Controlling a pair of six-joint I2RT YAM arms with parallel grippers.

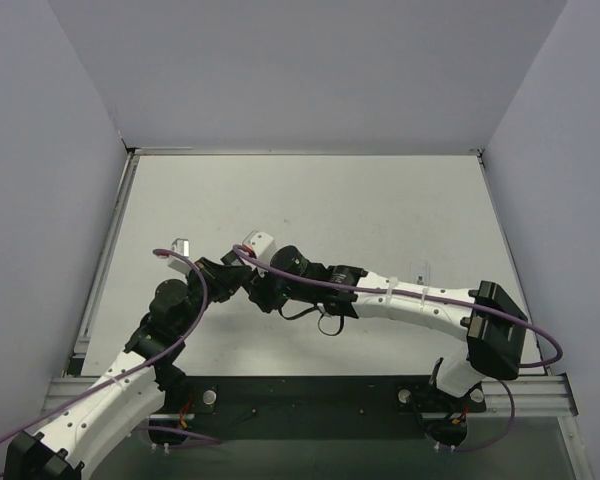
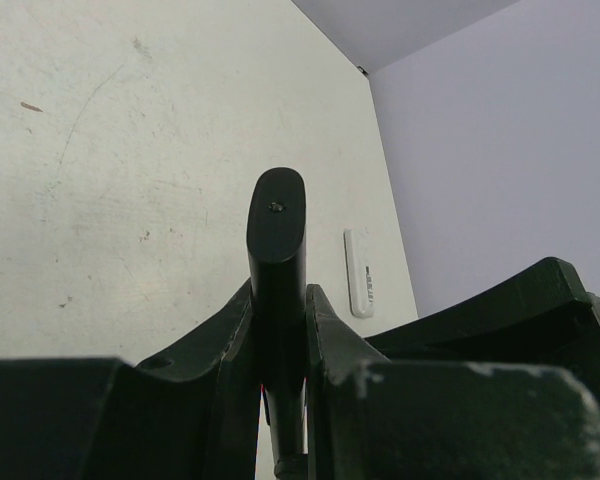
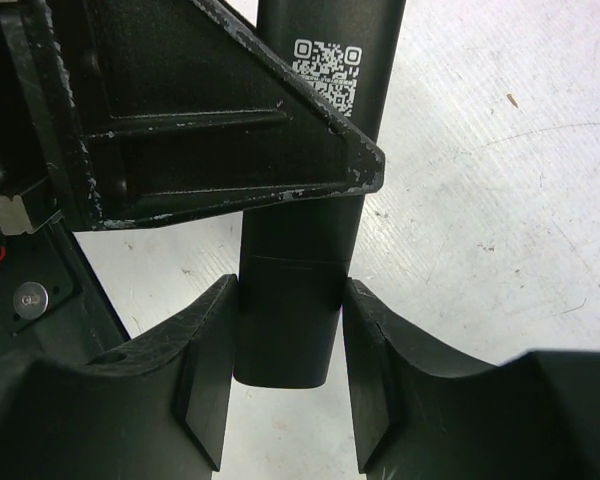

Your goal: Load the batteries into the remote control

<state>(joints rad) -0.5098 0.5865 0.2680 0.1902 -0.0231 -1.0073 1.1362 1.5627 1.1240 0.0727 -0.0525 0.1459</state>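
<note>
A black remote control (image 2: 277,225) stands edge-on between the fingers of my left gripper (image 2: 278,295), which is shut on it. Its back carries a QR sticker (image 3: 328,70). The remote's lower end (image 3: 290,320) sits between the fingers of my right gripper (image 3: 290,290), whose pads press on both of its sides. The two grippers meet near the table's middle, left gripper (image 1: 228,276) beside right gripper (image 1: 257,290). A small white remote (image 2: 358,272) lies flat on the table beyond them. No batteries are in view.
The pale tabletop (image 1: 360,210) is walled in by grey panels (image 1: 60,150) on the left, back and right. Purple cables (image 1: 320,285) loop over both arms. My right arm's black body (image 2: 520,320) fills the right of the left wrist view.
</note>
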